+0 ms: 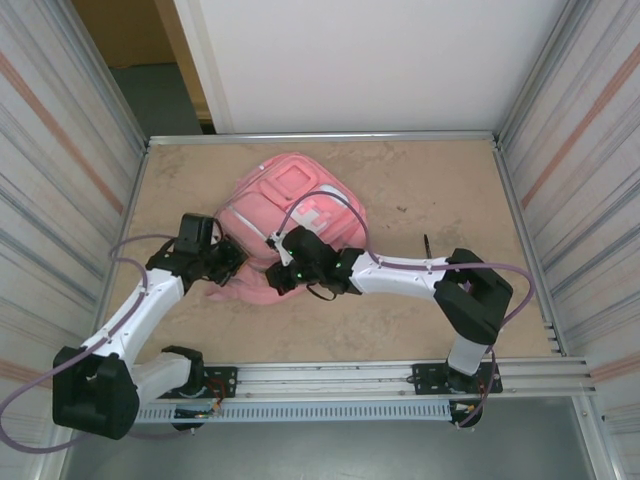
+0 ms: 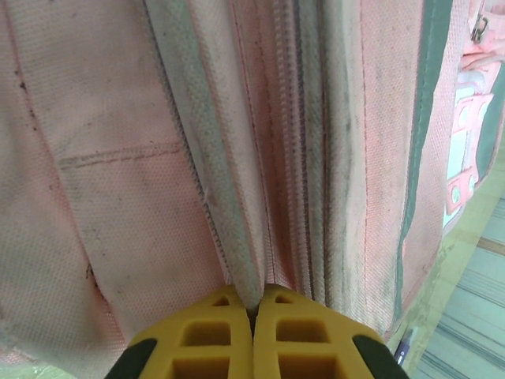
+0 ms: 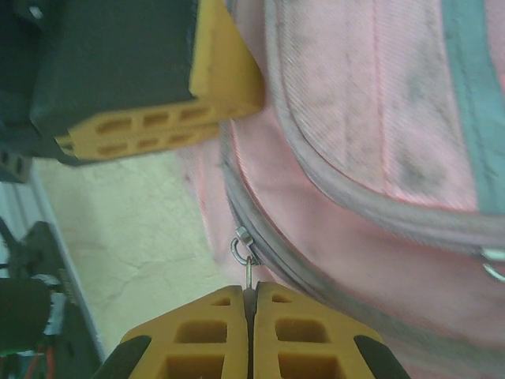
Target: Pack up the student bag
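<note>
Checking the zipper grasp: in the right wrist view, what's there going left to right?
left fingers → zipper pull, pinched between the right fingers → bag

Soft even light; right wrist view blurs the student bag (image 3: 371, 110).

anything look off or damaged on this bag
No tear or spill shows. The student bag looks grimy, with dark smudges along its seams and piping in both wrist views. The right gripper pinches a zipper pull; the left gripper pinches its fabric.
</note>
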Robot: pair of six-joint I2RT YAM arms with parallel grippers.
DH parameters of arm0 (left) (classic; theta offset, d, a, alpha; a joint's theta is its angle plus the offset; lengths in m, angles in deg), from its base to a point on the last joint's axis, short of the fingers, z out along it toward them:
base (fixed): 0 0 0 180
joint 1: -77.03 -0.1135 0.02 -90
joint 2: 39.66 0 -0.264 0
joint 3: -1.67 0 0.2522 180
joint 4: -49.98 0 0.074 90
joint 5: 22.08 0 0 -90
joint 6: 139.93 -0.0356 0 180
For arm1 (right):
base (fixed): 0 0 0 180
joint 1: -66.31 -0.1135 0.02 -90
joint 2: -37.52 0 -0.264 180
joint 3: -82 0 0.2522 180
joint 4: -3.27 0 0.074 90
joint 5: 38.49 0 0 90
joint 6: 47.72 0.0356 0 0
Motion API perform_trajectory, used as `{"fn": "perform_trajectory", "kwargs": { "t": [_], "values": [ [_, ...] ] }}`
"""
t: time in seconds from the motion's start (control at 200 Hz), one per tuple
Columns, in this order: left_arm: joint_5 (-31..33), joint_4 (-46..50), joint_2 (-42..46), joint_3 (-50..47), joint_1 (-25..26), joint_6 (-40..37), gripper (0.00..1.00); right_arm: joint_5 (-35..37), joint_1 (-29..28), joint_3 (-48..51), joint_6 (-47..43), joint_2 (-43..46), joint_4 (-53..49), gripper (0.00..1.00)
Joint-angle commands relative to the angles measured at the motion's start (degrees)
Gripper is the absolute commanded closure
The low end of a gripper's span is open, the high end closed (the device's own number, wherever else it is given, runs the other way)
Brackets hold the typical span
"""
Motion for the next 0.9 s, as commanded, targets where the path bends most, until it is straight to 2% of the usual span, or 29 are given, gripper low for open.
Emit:
{"fn": "perform_trajectory", "kwargs": {
  "t": [0.0, 0.135, 0.276, 0.471, 0.727, 0.837, 0.892],
  "values": [
    [1.2, -0.8, 2.0, 1.3, -2.2, -3.2, 1.0, 5.3, -0.2, 3.8, -4.3, 4.1, -6.4, 1.0],
    [-2.7, -1.1, 1.6, 1.7, -4.8, -3.5, 1.0, 8.5, 3.0, 10.3, -5.2, 8.5, -7.4, 1.0],
    [-5.2, -0.8, 0.1, 2.7, -5.6, -5.7, 1.0, 10.8, 8.6, 15.6, -8.3, 11.9, -6.9, 1.0],
    [-6.7, -0.1, -1.3, 2.2, -6.1, -7.1, 1.0, 14.2, 16.1, 18.6, -10.6, 10.9, -3.9, 1.0],
    [-9.6, -0.8, -1.7, 0.4, -6.4, -7.5, 1.0, 16.8, 18.2, 19.8, -10.0, 8.4, -0.1, 0.99],
    [-11.8, -0.4, -2.1, 0.4, -6.2, -7.0, 1.0, 16.9, 18.3, 21.3, -9.4, 9.6, 2.1, 0.9],
    [-10.7, -0.4, -1.1, -0.4, -4.9, -5.6, 0.95, 16.2, 18.5, 22.0, -9.5, 10.6, 3.4, 0.88]
  ]
}}
